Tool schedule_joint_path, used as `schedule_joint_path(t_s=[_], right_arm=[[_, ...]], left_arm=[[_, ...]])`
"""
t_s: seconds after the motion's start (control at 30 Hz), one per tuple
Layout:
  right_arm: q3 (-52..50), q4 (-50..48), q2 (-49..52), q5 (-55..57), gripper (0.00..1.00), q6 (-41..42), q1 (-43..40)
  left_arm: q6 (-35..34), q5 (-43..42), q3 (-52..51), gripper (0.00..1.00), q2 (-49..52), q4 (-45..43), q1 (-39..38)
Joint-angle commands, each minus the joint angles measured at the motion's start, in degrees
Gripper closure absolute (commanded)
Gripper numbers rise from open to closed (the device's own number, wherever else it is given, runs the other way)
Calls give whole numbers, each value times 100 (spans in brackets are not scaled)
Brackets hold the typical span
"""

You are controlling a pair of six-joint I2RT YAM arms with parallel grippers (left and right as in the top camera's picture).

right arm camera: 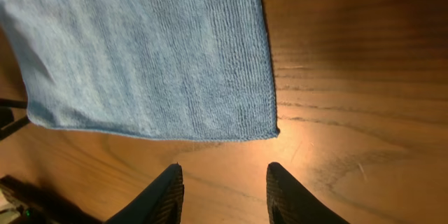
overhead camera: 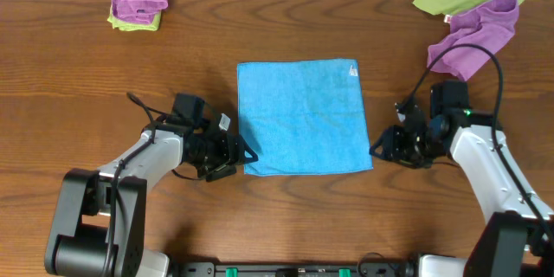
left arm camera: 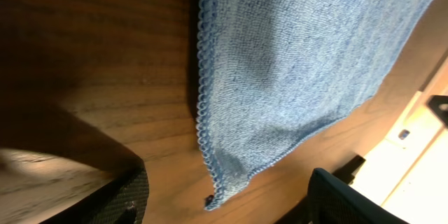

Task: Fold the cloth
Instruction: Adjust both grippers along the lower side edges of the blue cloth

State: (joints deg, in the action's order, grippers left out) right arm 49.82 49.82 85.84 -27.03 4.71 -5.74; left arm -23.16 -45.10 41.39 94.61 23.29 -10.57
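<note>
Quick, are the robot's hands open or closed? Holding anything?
Left gripper: open, holding nothing, beside the sky-blue square microfibre cloth.
Right gripper: open, holding nothing.

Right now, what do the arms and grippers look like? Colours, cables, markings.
White links, black joints on left arm and right arm. Black left gripper carries a small white label; black right gripper has a green light behind it. Thin black cables loop off both arms.
</note>
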Motion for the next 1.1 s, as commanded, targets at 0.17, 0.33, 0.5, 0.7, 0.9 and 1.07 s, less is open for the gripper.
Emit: schedule_joint_path(t_s=[0.17, 0.33, 0.5, 0.7, 0.9, 1.07], right_arm=[[-503, -433, 9, -254, 57, -223, -72], [-627, -671, 144, -249, 51, -223, -101], [-758, -793, 398, -234, 53, -223, -101], [-774, -898, 682, -81, 54, -221, -101], [-774, -1067, 938, -9, 55, -201, -101], [-774, -1185, 1126, 24, 55, -179, -101]], left_arm=[[-372, 74, -151, 25, 63, -284, -238], [-560, 227, -151, 27, 63, -455, -437], [-564, 343, -151, 36, 63, -459, -446], [-566, 356, -151, 39, 63, -525, -446], [-695, 356, -151, 41, 63, -645, -446], [-780, 350, -151, 52, 63, -643, -448]])
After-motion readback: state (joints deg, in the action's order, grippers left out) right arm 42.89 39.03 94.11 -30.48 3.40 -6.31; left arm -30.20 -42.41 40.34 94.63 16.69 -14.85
